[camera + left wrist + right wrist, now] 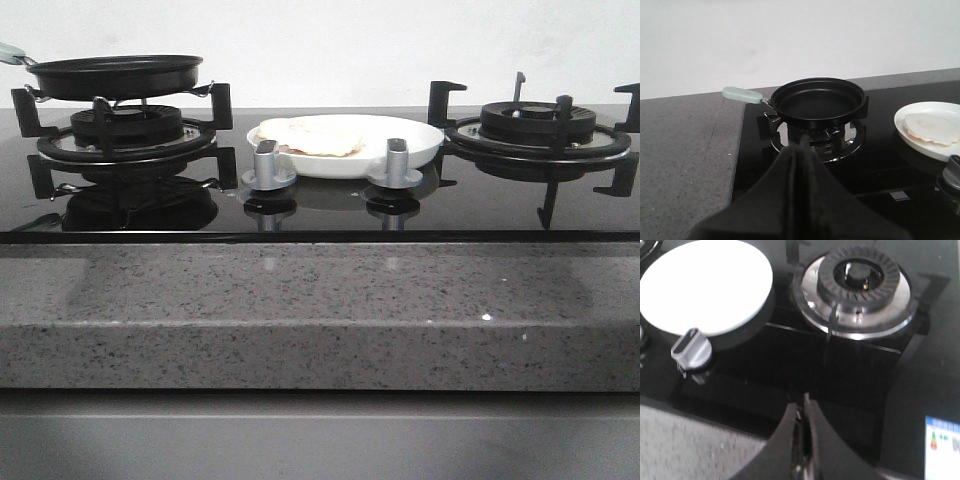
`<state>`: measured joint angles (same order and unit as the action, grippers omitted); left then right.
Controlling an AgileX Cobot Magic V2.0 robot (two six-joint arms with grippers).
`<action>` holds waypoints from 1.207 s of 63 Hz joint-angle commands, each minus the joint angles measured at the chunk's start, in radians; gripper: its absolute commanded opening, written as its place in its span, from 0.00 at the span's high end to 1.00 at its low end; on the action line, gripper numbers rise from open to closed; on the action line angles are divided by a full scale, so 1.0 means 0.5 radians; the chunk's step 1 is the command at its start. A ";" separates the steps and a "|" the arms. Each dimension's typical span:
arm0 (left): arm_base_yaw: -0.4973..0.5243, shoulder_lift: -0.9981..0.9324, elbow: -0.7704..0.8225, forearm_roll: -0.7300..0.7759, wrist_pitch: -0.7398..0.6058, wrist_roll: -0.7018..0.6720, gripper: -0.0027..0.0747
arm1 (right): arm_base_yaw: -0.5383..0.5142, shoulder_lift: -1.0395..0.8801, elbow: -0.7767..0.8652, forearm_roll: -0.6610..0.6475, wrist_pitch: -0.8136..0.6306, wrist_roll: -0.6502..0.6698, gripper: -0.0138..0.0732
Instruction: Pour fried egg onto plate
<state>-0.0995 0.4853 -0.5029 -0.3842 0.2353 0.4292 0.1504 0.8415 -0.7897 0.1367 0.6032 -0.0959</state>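
jaws closed; pale fried egg (308, 136) plated

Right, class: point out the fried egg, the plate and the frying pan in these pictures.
fried egg (931, 128), left wrist view, middle of the pale disc.
plate (420, 140), front view, bare right rim.
frying pan (816, 102), left wrist view, its empty black floor.

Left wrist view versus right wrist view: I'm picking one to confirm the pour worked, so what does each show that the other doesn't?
Only the left wrist view shows the empty black frying pan on its burner, its pale green handle, and the fried egg lying on the plate. Only the right wrist view shows the bare right burner and a sticker; there the plate is washed out white, egg indiscernible. Both show the plate, a silver knob and a shut hand.
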 commanded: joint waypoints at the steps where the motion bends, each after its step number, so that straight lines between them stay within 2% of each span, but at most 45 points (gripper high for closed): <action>1: -0.013 0.015 -0.053 -0.029 -0.150 -0.008 0.99 | -0.009 -0.208 0.138 -0.013 -0.269 -0.019 0.98; 15: -0.013 0.015 -0.053 -0.029 -0.150 -0.008 0.99 | -0.009 -0.739 0.601 -0.013 -0.575 -0.019 0.98; 29: -0.013 0.015 -0.053 -0.029 -0.150 -0.008 0.99 | -0.009 -1.080 0.803 -0.013 -0.746 -0.019 0.98; 76: -0.013 0.015 -0.053 -0.029 -0.150 -0.008 0.99 | -0.009 -1.118 0.803 -0.013 -0.742 -0.019 0.98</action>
<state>-0.0995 0.4853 -0.5029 -0.3842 0.2353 0.4292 0.1504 0.2755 -0.3635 0.1367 0.3206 -0.0979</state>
